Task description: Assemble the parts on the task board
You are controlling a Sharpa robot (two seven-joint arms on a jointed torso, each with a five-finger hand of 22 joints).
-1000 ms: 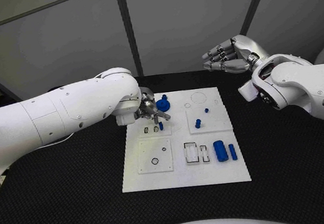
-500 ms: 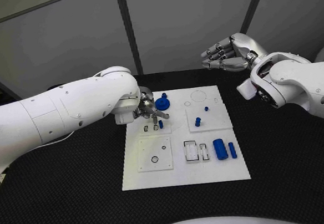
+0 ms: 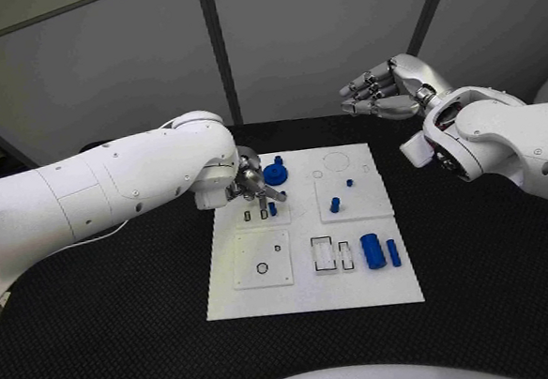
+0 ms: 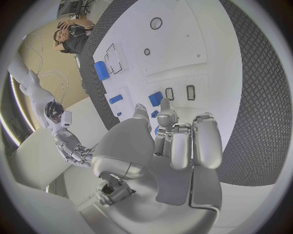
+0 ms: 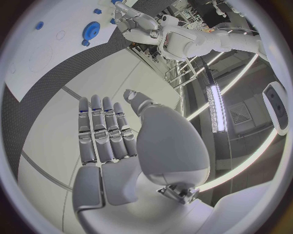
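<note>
Task board, a flat white plate, is seen lying mid-counter on black, dimpled matting. Blue cylinders are laid near its right edge; a blue gear is partly screened by the left robot hand, whose grasp cannot be determined. Right robot hand is held raised beyond the board, fingers spread, nothing held.

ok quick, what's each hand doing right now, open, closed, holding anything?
Left hand: down over the task board, fingers by a small blue part; whether it grips it cannot be told.
Right hand: open, raised off the board, holding nothing.
</note>
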